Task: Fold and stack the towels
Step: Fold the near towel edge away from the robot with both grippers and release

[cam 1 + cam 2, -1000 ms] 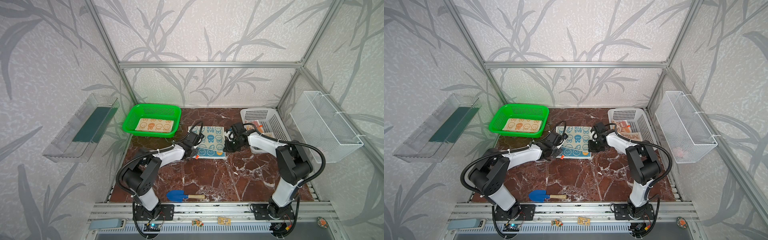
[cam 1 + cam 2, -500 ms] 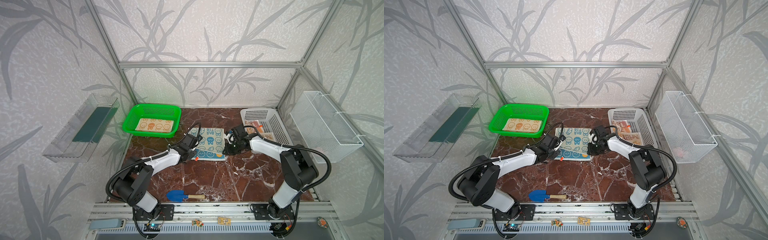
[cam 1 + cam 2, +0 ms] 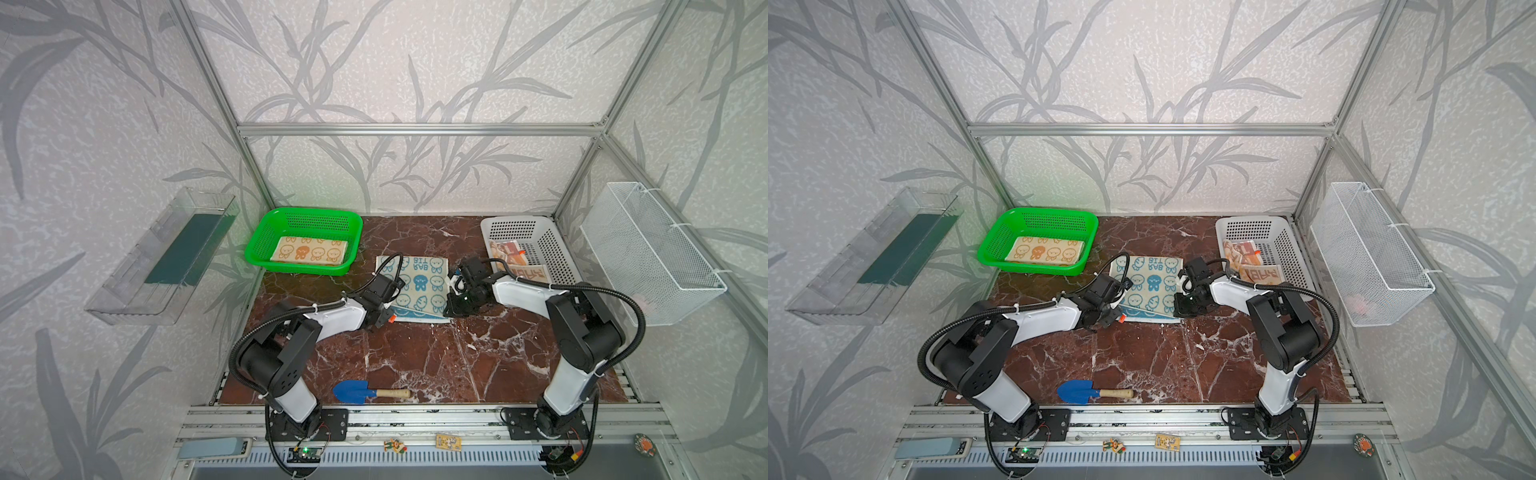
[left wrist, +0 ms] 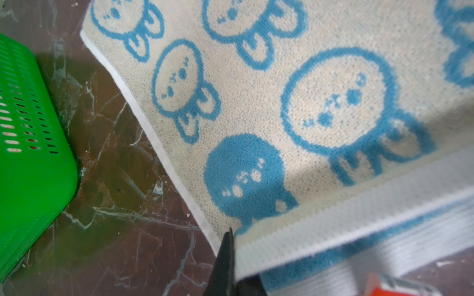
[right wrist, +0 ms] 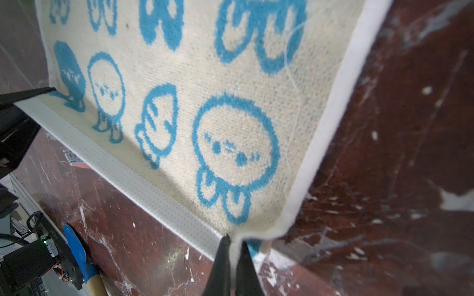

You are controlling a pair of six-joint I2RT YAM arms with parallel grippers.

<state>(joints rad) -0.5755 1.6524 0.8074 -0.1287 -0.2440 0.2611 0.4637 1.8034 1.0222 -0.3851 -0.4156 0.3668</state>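
Marble-patterned brown tabletop carries a green basket at its far left and a white basket at its far right. Between them the blue-bunny towel lies mostly flat, with its near edge raised off the surface. The orange-bunny towel lies folded in the green basket, and the brown-and-orange towel sits rumpled in the white one. The left gripper pinches the blue-bunny towel's near-left corner and the right gripper its near-right corner, both with fingers closed on the hem. 1 blue trowel lies near the front edge.
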